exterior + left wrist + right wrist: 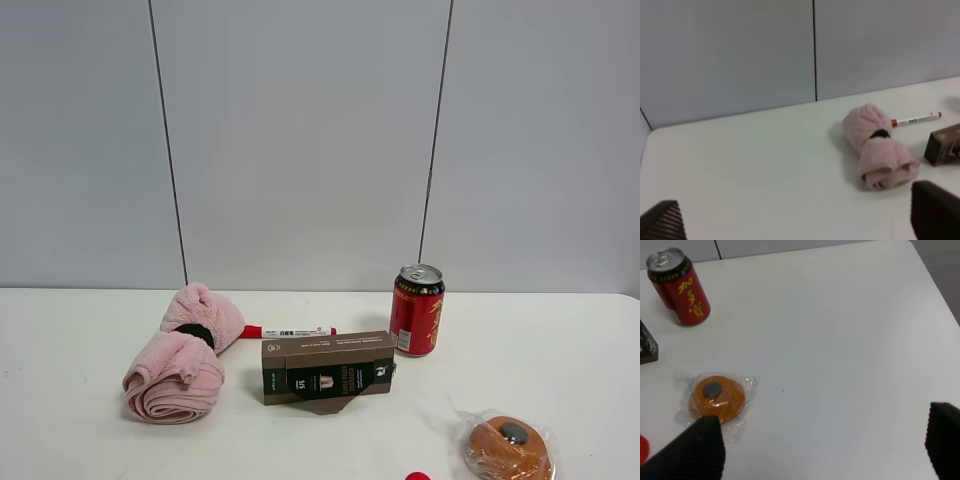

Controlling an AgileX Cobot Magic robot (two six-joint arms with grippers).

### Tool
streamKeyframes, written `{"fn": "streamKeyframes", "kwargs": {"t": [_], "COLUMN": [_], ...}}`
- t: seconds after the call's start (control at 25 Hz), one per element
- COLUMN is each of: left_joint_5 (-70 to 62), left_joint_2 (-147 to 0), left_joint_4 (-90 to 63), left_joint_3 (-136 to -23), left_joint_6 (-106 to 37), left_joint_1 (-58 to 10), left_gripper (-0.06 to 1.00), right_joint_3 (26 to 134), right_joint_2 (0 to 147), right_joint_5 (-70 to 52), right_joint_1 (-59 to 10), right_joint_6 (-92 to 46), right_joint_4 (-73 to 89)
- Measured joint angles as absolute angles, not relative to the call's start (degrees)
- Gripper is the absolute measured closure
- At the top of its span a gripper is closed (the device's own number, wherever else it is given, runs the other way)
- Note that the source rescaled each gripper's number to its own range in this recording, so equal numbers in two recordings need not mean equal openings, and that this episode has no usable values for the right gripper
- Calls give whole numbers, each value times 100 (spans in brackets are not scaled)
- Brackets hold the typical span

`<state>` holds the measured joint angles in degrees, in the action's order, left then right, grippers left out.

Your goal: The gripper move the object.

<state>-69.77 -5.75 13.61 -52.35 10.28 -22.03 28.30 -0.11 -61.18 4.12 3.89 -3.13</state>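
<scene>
On the desk's [60,380] left side lies the pink towel bundle [183,355], untouched. Your left gripper [795,220] is spread wide, well short. Descending off-centre, you risk nudging the marker [290,331] or brown box [328,367] beside it.

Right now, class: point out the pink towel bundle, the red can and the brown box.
pink towel bundle [182,363], exterior high view, on its rolled lower half.
red can [416,312], exterior high view, on its side wall.
brown box [328,368], exterior high view, on its front face.
</scene>
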Motion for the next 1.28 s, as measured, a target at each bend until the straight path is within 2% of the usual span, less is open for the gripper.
{"fn": "streamKeyframes", "kwargs": {"t": [0.2,0.44,0.68,1.08,1.28], "left_joint_5": [-6991,-7002,-7002,-6681,-6663], "left_joint_2": [-12,21,21,21,21], "left_joint_4": [1355,1140,830,0,-129], "left_joint_3": [-4574,-4465,-4253,-3109,-3026], "left_joint_6": [1044,869,863,457,363], "left_joint_1": [-2054,-1613,-865,208,741], "left_gripper": [11,11,11,11,11], "right_joint_3": [2830,2830,2830,2830,2830], "right_joint_2": [-11,-11,-11,-11,-11], "right_joint_5": [-6118,-6118,-6118,-6118,-6118], "right_joint_1": [412,412,412,412,412], "right_joint_6": [389,389,389,389,389], "right_joint_4": [-313,-319,-319,-319,-319]}}
